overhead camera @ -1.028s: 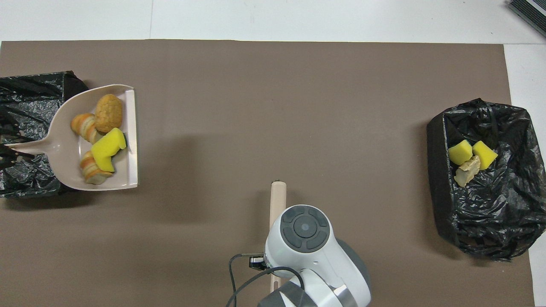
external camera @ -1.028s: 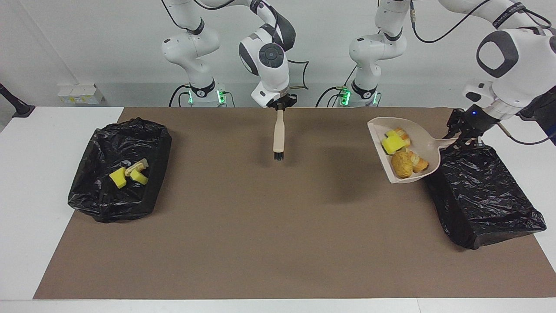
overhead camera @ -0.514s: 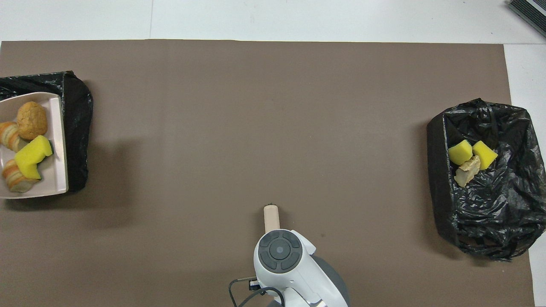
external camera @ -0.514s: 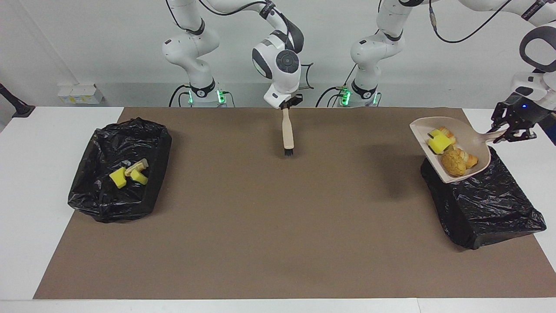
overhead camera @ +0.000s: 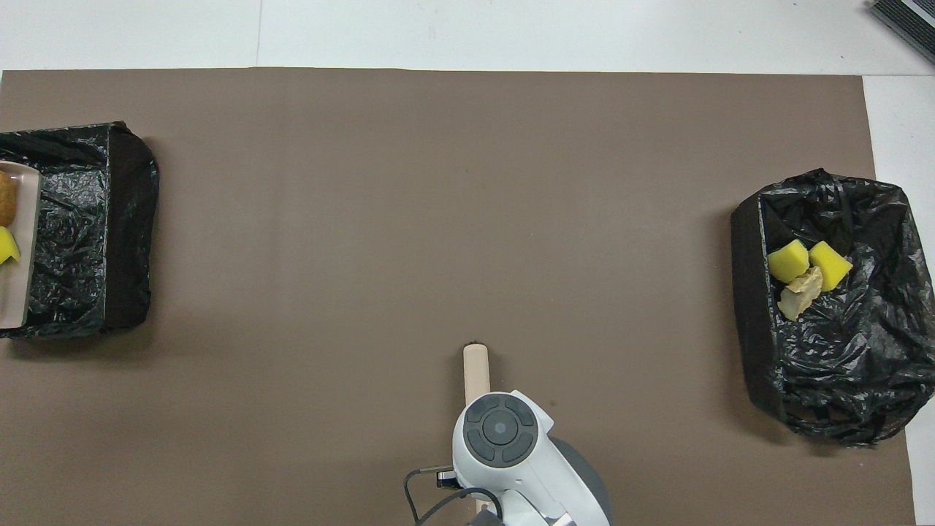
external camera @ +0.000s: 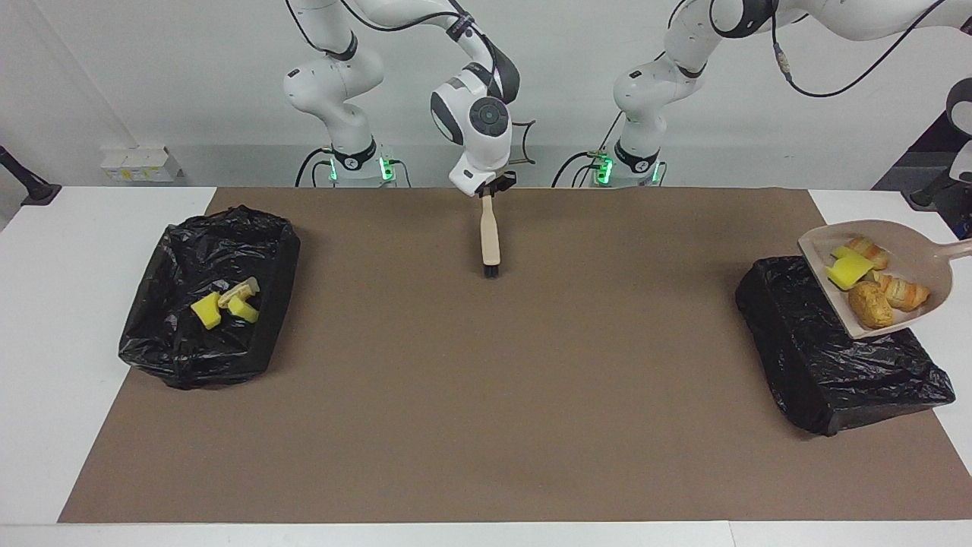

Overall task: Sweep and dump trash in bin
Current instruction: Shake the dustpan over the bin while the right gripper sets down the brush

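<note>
The beige dustpan [external camera: 923, 254] hangs tilted over the black-lined bin [external camera: 828, 357] at the left arm's end of the table. It carries trash: a yellow sponge chunk [external camera: 849, 270] and golden-brown bread pieces [external camera: 871, 304]. Its handle runs out of the facing view, so my left gripper is not visible. In the overhead view only the dustpan's edge [overhead camera: 18, 292] shows over that bin [overhead camera: 73, 234]. My right gripper [external camera: 490, 190] is shut on the beige brush [external camera: 490, 232], which points bristles-down over the mat near the robots. From overhead just the brush end [overhead camera: 475, 369] shows.
A second black-lined bin [external camera: 175, 357] sits at the right arm's end of the table, holding yellow sponge chunks [external camera: 206, 311] and a pale piece [overhead camera: 801, 292]. A brown mat [external camera: 486, 395] covers the table between the two bins.
The left arm carried the loaded dustpan sideways until it came over the bin at its end, and its gripper left the view. The right arm drew the brush back toward the robots.
</note>
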{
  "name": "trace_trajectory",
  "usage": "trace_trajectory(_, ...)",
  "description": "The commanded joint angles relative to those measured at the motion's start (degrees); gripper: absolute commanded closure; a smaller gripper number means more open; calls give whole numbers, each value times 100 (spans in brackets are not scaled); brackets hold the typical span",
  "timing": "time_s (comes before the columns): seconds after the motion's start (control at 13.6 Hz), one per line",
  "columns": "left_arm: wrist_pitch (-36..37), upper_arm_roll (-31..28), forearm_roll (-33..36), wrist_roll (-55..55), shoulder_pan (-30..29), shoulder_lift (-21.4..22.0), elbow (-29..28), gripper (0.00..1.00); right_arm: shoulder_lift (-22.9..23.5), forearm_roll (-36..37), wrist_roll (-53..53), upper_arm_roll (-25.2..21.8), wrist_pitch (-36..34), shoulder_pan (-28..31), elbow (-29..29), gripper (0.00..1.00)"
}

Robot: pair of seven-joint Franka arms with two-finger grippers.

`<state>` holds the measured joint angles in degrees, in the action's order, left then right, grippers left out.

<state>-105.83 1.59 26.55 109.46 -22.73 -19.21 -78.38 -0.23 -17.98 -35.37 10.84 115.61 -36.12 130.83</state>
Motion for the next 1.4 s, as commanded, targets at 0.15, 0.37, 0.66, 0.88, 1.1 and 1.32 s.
trace_trajectory(0.15,-606,0,1044,-475,348,-127,-230,100,14,40,48,32,313,79,109,100)
trace_trajectory(0.37,-754,0,1624,-706,376,21,-476,100,76,40,135,32,305,246,65,68)
trace_trajectory(0.66,-1580,-53,2641,-1083,287,873,-1538,100,147,93,171,14,199,290,-233,0)
trace_trajectory(0.88,-1599,-53,3004,-1234,287,1059,-1576,100,41,145,233,-3,-38,561,-584,0)
trace_trajectory(1.1,-1450,-36,3031,-1251,418,1252,-1575,100,-99,776,250,-3,-214,1123,-918,0)
trace_trajectory(1.32,-836,17,2900,-1646,813,1279,-1567,100,-30,1479,671,-3,-109,1738,-1191,0)
